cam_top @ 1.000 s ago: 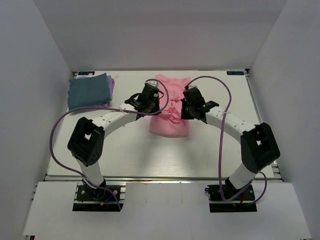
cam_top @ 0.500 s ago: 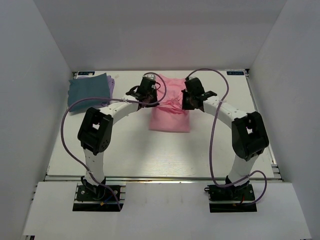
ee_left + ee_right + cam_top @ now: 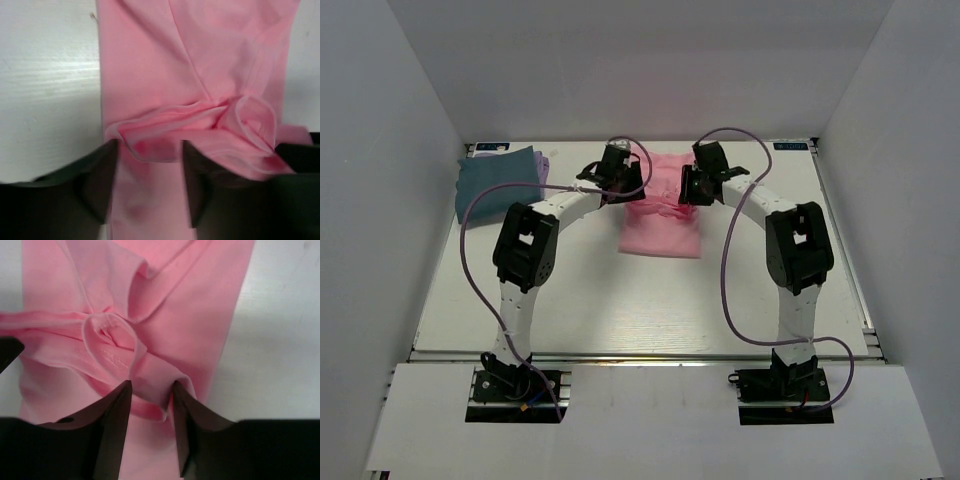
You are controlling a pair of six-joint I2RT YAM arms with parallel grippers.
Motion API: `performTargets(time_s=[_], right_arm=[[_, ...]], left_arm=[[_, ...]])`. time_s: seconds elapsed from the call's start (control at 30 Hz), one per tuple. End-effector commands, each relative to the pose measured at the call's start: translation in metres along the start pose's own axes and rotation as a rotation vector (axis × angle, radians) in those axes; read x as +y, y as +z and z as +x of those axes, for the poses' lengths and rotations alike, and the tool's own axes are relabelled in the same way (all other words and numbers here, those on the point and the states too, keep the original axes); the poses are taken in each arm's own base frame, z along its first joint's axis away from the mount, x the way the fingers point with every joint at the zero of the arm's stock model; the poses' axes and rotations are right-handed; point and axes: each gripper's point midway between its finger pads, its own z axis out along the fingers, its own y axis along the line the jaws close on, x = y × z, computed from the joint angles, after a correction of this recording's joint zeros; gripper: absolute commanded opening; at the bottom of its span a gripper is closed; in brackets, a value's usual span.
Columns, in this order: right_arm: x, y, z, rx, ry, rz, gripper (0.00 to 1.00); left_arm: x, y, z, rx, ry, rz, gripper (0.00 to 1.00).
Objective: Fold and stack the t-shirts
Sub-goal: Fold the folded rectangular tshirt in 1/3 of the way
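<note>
A light pink t-shirt lies as a folded strip at the far middle of the table, bunched into a ridge across its upper half. My left gripper is open over the ridge's left end; in the left wrist view its fingers straddle a loose pink fold. At the ridge's right end my right gripper is open too, with a puffed fold between its fingers. A dark teal-blue t-shirt lies folded at the far left on a pale lavender one.
The white table is boxed in by white walls on the left, right and far sides. Purple cables loop from both arms over the near half. The teal and lavender stack sits close to the left arm's elbow.
Both grippers moved toward the far side, carrying the pink shirt's near part up over itself. Both then opened and let go of the cloth.
</note>
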Motion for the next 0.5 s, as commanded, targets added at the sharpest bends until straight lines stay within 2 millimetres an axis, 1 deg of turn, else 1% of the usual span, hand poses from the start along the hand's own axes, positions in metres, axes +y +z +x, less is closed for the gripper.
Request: performTargets(time_s=[0.0, 0.03, 0.07, 0.1, 0.13, 0.17, 0.2, 0.23, 0.27, 0.3, 0.33, 0.37, 0.4, 0.43, 0.47], right_arm=[[0.014, -0.01, -0.052, -0.104, 0.014, -0.098, 0.47], [0.018, -0.015, -0.066, -0.137, 0.01, -0.112, 0.49], [0.019, -0.019, -0.076, -0.157, 0.001, -0.121, 0.52], [0.021, -0.025, -0.086, -0.174, -0.001, -0.145, 0.59], [0.022, -0.028, -0.089, -0.178, -0.007, -0.153, 0.63], [0.024, -0.035, -0.093, -0.19, -0.026, -0.168, 0.67], [0.024, -0.042, -0.093, -0.196, -0.042, -0.168, 0.71], [0.023, -0.044, -0.091, -0.193, -0.049, -0.177, 0.79], [0.021, -0.047, -0.079, -0.174, -0.069, -0.173, 0.89], [0.021, -0.056, -0.08, -0.186, -0.074, -0.175, 0.89], [0.027, -0.064, -0.079, -0.195, -0.092, -0.206, 0.89], [0.024, -0.06, -0.065, -0.169, -0.093, -0.209, 0.89], [0.023, -0.063, -0.054, -0.154, -0.093, -0.213, 0.89], [0.029, -0.071, -0.053, -0.159, -0.101, -0.253, 0.89], [0.028, -0.068, -0.038, -0.13, -0.1, -0.264, 0.89]], left_arm=[[-0.004, -0.012, -0.062, -0.135, -0.036, 0.014, 0.72], [0.002, -0.01, -0.067, -0.14, -0.042, -0.003, 0.78], [0.001, -0.015, -0.081, -0.165, -0.049, 0.001, 0.87], [0.009, -0.017, -0.087, -0.169, -0.059, -0.01, 0.99], [0.01, -0.017, -0.085, -0.161, -0.058, -0.014, 1.0], [0.015, -0.023, -0.095, -0.176, -0.068, -0.02, 1.0], [0.023, -0.025, -0.094, -0.168, -0.075, -0.033, 1.0], [0.02, -0.036, -0.099, -0.183, -0.075, -0.026, 1.0], [0.023, -0.037, -0.088, -0.158, -0.074, -0.026, 1.0], [0.029, -0.042, -0.085, -0.15, -0.08, -0.029, 1.0], [0.035, -0.042, -0.066, -0.114, -0.07, -0.032, 1.0], [0.029, -0.056, -0.069, -0.126, -0.069, 0.001, 1.0], [0.028, -0.061, -0.066, -0.131, -0.056, 0.016, 1.0], [0.034, -0.06, -0.047, -0.09, -0.056, 0.007, 1.0], [0.034, -0.064, -0.04, -0.076, -0.047, 0.017, 1.0]])
